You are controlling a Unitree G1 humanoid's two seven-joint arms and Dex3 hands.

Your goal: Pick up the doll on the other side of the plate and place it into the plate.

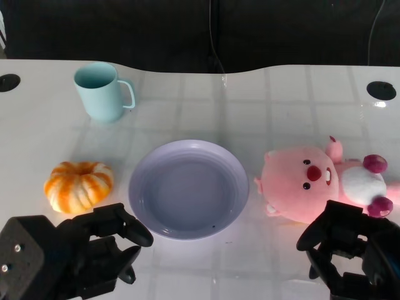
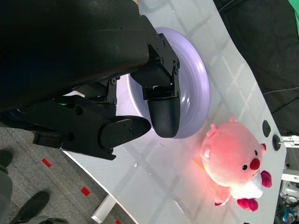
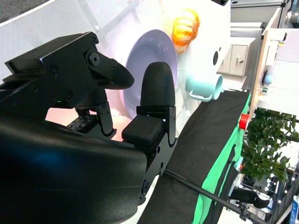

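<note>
The white worktop spreads out before me, glossy, with a faint grid of lines. At its middle sits the lavender plate, round and shallow, nothing in it. To the right of the plate, near but not touching its rim, lies the pink doll, a plush on its back with its face up, a white belly and magenta paws toward the right edge. My left robot hand hovers at the near left, just in front of the plate's near-left rim, fingers apart and holding nothing. My right robot hand sits at the near right, just in front of the doll, its fingers spread and released too; from the head view it overlaps the doll's near edge, and I cannot tell whether it touches. At the far left stands a pale blue mug, upright, handle to the right. Left of the plate rests a small orange pumpkin.
</note>
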